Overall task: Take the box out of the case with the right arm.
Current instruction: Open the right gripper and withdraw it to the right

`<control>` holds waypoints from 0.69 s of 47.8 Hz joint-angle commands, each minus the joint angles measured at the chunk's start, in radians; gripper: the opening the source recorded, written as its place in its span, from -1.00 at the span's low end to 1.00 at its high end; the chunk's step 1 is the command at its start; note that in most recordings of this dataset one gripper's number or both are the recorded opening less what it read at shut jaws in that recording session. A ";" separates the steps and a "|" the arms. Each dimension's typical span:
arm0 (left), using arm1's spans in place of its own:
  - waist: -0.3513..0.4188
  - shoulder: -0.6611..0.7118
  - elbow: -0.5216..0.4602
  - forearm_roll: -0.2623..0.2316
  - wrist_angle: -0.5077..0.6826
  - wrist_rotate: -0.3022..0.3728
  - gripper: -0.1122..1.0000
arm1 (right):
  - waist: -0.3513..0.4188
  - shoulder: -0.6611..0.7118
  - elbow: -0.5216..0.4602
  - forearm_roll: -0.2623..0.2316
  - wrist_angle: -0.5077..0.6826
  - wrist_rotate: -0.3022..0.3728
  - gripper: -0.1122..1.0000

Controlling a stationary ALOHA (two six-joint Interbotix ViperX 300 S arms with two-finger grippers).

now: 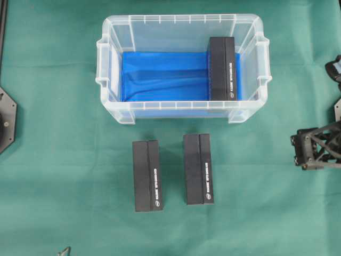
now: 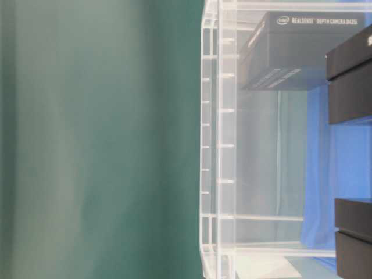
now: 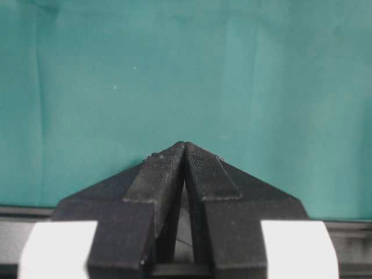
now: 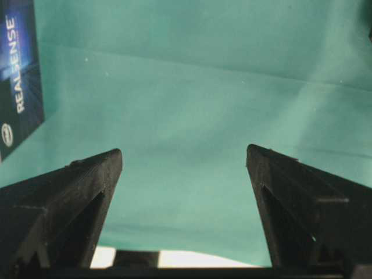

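Wide apart and gripping nothing, the jaws of the right gripper (image 4: 185, 160) hang over bare green cloth (image 4: 192, 104), and a box face printed "REALSENSE" sits at the left edge of that wrist view. From overhead the right arm (image 1: 318, 145) shows at the right edge of the table, well apart from the case (image 1: 113, 80). The left gripper (image 3: 185, 152) has its jaws pressed together at the tips with nothing between them, also above plain cloth.

The case stands at the upper middle of the overhead view, its floor lined with a blue sheet (image 1: 160, 74). One black box (image 1: 222, 68) is inside it, against the right end wall, long side running front to back. The table-level view reads its white lettering through the clear wall: "intel REALSENSE DEPTH CAMERA D435i".

Two more black boxes lie on the cloth in front of the case, side by side but not touching: the left box (image 1: 147, 175) and the right box (image 1: 198, 168). Each carries a line of white lettering along one long edge, too small to read from above.
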 commanded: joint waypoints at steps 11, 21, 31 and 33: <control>0.002 0.006 -0.026 0.003 -0.003 0.000 -0.80 | -0.147 -0.048 0.002 -0.021 0.005 -0.149 0.77; 0.002 0.014 -0.026 0.003 -0.003 0.000 -0.80 | -0.364 -0.097 0.026 -0.020 -0.002 -0.368 0.77; 0.000 0.014 -0.026 0.003 -0.005 0.000 -0.80 | -0.580 -0.109 0.026 -0.008 -0.009 -0.594 0.77; 0.002 0.014 -0.026 0.003 -0.005 0.000 -0.80 | -0.623 -0.109 0.025 0.002 -0.017 -0.640 0.77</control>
